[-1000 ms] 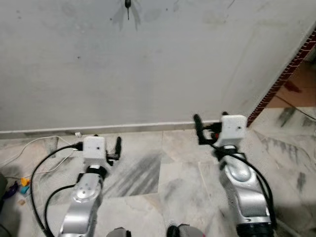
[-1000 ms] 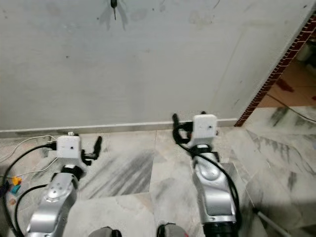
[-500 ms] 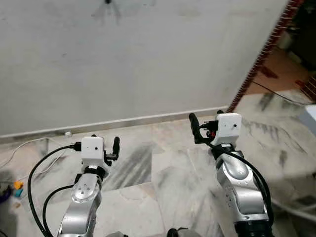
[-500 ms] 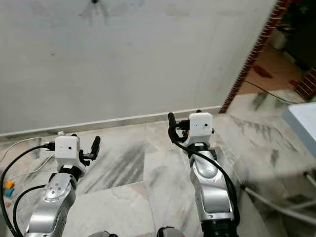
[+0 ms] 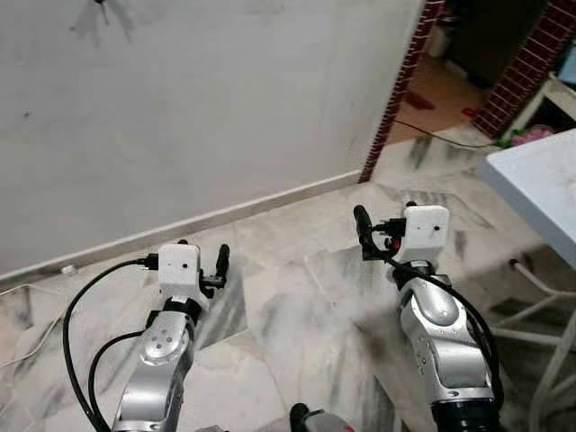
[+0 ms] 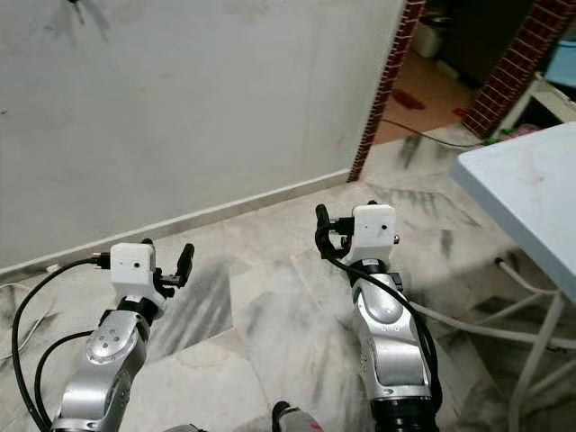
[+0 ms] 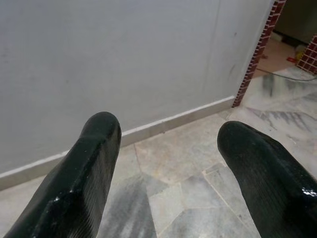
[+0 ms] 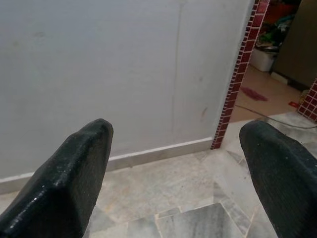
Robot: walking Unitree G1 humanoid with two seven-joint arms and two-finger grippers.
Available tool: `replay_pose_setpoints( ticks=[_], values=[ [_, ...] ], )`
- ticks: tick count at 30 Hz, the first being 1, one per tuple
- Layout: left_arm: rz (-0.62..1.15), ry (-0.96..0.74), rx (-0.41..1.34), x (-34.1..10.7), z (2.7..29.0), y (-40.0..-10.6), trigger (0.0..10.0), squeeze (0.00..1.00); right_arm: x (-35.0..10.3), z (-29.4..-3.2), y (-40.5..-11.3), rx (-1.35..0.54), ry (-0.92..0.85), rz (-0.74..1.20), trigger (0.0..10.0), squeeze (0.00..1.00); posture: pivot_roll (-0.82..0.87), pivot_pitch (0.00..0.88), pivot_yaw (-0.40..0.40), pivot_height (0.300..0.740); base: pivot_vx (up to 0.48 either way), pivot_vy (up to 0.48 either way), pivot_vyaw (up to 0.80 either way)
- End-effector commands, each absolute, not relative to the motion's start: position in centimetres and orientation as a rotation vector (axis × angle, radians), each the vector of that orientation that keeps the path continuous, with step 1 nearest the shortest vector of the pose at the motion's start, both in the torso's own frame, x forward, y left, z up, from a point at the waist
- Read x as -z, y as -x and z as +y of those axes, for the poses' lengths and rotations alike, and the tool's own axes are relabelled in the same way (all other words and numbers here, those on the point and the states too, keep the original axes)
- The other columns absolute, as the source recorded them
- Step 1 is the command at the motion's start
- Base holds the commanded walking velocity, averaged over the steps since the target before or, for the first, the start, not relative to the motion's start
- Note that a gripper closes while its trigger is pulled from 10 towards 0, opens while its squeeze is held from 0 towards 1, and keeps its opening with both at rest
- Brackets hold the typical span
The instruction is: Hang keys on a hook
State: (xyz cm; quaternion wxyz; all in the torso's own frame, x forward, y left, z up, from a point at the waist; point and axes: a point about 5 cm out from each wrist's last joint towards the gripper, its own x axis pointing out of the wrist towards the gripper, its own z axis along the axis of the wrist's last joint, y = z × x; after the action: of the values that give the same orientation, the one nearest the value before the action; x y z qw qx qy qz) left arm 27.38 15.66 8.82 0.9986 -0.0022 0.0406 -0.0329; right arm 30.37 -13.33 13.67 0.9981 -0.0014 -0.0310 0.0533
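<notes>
Head views, over marble floor (image 5: 297,315):
L gripper (image 5: 221,263): low at left, held above floor, nothing in it.
R gripper (image 5: 361,225): raised at right, nothing in it.
Hook (image 5: 101,7): dark peg on wall (image 5: 225,99), top left, far from both arms; can't tell if keys hang there.
Table (image 6: 531,189): white, at right edge.
Doorway: brick edge (image 5: 396,90), right of wall.
L wrist view: fingers (image 7: 79,183) spread, empty, facing wall & skirting.
R wrist view: fingers (image 8: 64,178) spread wide, empty, facing wall & brick edge.

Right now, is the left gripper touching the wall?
Apart. The left eye view shows the left gripper held over the floor, well short of the wall.
</notes>
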Motion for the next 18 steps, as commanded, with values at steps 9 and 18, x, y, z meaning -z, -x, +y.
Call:
replay_pose_setpoints(
  ticks=[9, 18],
  values=[
    [0.083, 0.022, 0.108, -8.73, 15.26, -27.12, 10.0, 0.00, -13.65, -13.73, -30.54, -0.102, 0.012, -0.060, 10.0, 0.00, -0.04, 0.138, -0.031, 0.740, 0.000, 0.000, -0.78],
    [0.082, 0.027, 0.124, -8.93, 15.32, -27.31, 10.0, 0.00, -13.66, -13.82, -30.61, -0.088, 0.010, -0.062, 10.0, 0.00, -0.04, 0.139, -0.022, 0.740, 0.000, 0.000, -0.77]
  ],
)
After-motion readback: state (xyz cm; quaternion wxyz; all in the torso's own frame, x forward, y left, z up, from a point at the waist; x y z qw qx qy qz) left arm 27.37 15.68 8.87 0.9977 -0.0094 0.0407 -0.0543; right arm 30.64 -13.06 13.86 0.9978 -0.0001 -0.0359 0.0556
